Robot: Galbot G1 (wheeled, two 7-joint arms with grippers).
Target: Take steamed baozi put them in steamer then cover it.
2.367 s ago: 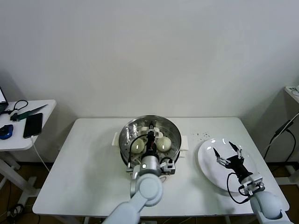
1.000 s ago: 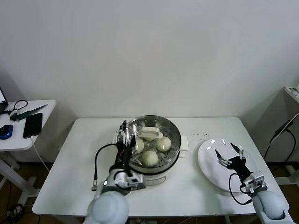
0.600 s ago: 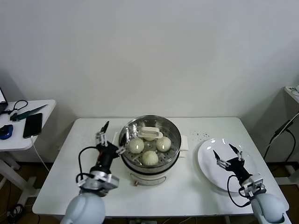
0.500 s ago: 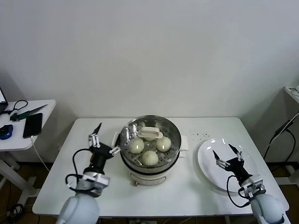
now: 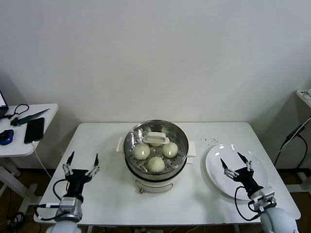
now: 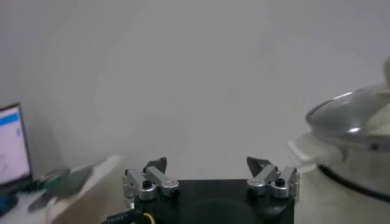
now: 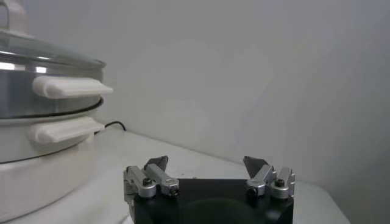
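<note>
Grey rounded arms, black grippers, silver screwed fingers (image 6: 150,181), dark pointed tips, black cables

A white table (image 5: 204,194) carries the work. The steamer (image 5: 155,172) stands on it at the middle, between the two claws, its white base flat on the tabletop. A flat white plate (image 5: 218,177) lies directly under the right gripper (image 5: 235,163), well apart from the left gripper (image 5: 81,163), which hovers over the table's bare left end. Small dark specks (image 5: 210,141) dot the surface between steamer and plate.
</note>
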